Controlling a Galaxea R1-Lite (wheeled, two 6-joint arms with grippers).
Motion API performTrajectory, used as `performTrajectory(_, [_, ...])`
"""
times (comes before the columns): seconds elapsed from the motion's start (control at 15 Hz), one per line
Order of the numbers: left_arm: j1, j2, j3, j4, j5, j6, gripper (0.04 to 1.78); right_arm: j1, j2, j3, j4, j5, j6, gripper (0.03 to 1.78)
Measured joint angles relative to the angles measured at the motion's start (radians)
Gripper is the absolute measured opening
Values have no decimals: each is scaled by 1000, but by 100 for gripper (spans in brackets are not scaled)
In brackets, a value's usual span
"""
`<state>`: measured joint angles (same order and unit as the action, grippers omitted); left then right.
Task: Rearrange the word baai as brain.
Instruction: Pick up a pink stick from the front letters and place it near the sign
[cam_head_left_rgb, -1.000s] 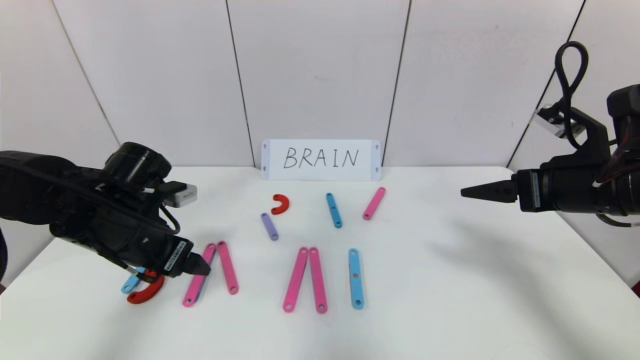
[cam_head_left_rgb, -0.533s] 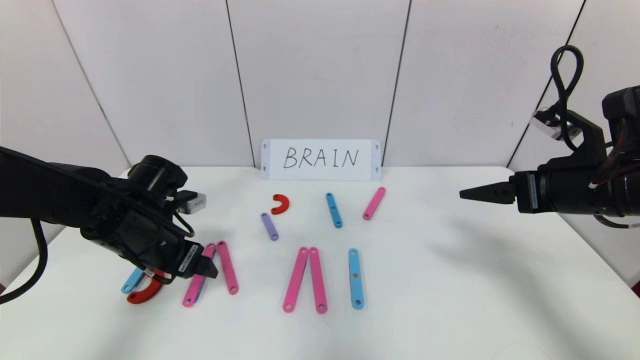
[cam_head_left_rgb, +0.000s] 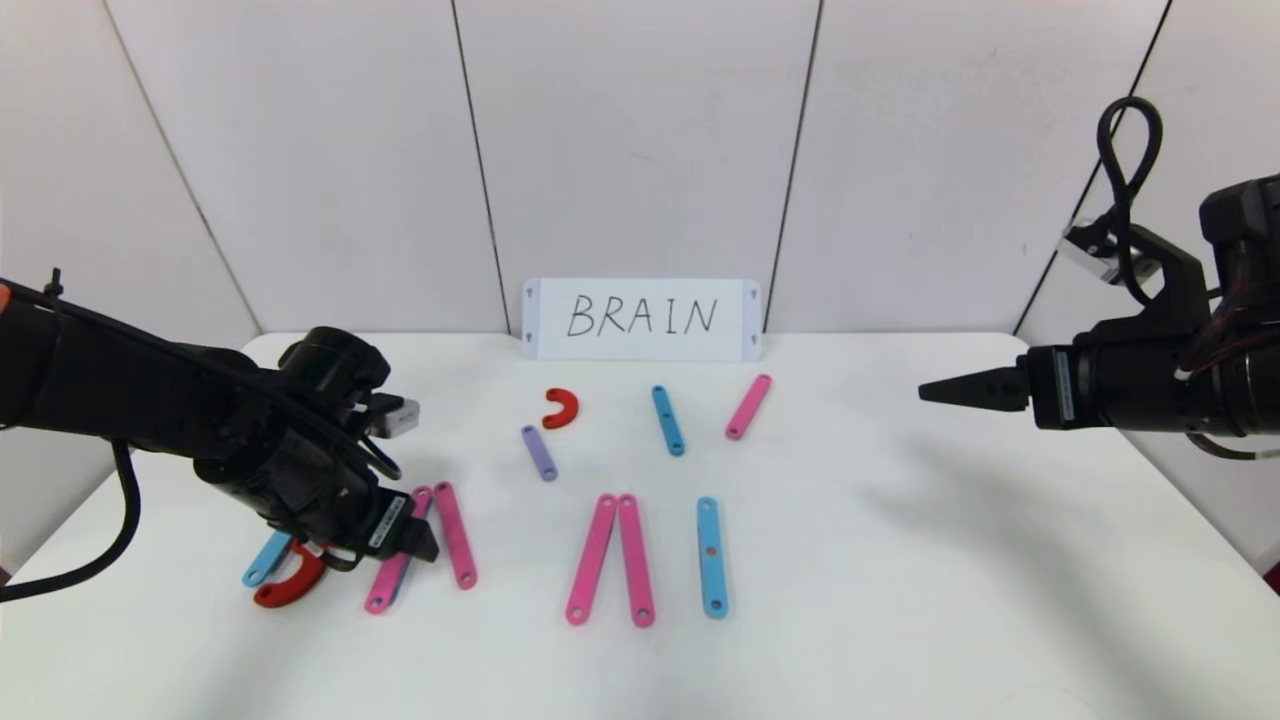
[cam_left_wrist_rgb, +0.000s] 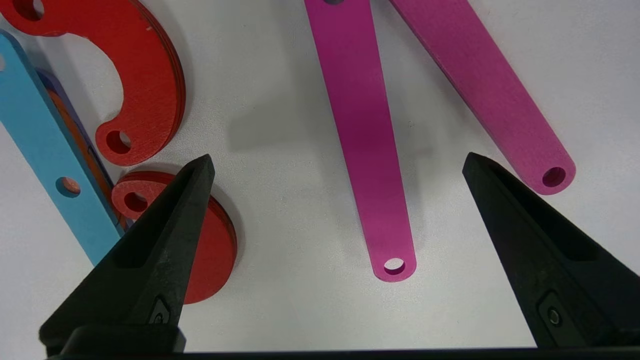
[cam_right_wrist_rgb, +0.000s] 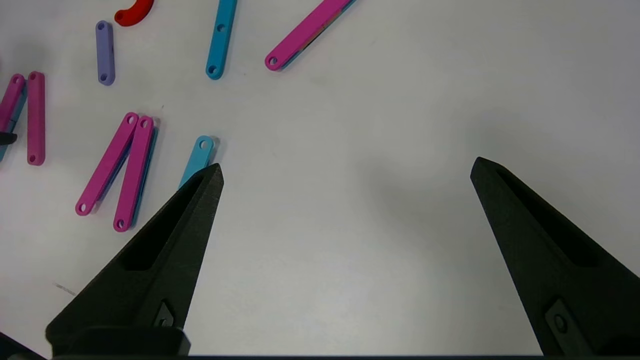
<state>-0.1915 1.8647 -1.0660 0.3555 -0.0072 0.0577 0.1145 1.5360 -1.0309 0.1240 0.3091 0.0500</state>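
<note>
Lower left of head view: left gripper (cam_head_left_rgb: 415, 541) is hovering, fingers spread, over flat pink plastic bar (cam_head_left_rgb: 397, 550) (red C-shaped arcs (cam_head_left_rgb: 291, 586) beside) | right gripper (cam_head_left_rgb: 935, 390) is idling mid-right, fingers spread.

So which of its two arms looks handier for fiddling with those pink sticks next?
Probably the left. The left gripper hangs open right over the pink bars, while the right gripper hovers far off over bare table.
</note>
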Motion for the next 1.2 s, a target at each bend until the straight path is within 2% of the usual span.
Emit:
performTrajectory(0.13, [0,10,-2,0,0,0,169,0,2,0,0,0,-1,173])
performTrajectory(0.33, [0,19,-3,0,0,0,141,0,3,0,0,0,0,173])
performTrajectory(0.47, [-1,23,-3,0,-2,0,111,0,3,0,0,0,0,173])
performTrajectory(0.67, [-2,26,-3,0,-2,0,55,0,3,0,0,0,0,173])
performTrajectory(0.73, [-2,26,-3,0,-2,0,40,0,3,0,0,0,0,173])
performTrajectory(0.8, [-2,26,-3,0,-2,0,32,0,4,0,0,0,0,173])
performTrajectory(1.2, [-2,15,-3,0,-4,-7,30,3,8,1,1,1,-1,173])
